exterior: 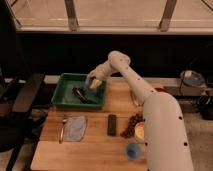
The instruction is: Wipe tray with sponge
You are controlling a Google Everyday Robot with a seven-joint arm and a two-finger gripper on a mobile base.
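Well, gripper (94, 83) hangs over tray (67, 103) holding dark object (82, 94).

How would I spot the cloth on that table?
On the wooden table, find the green tray, with the gripper at its right end. Just in front of the tray lies the cloth: flat, pale blue, between a metal utensil and a dark bar.

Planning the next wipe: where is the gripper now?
In the camera view, the gripper hovers over the green tray, at its right end, back left on the wooden table.
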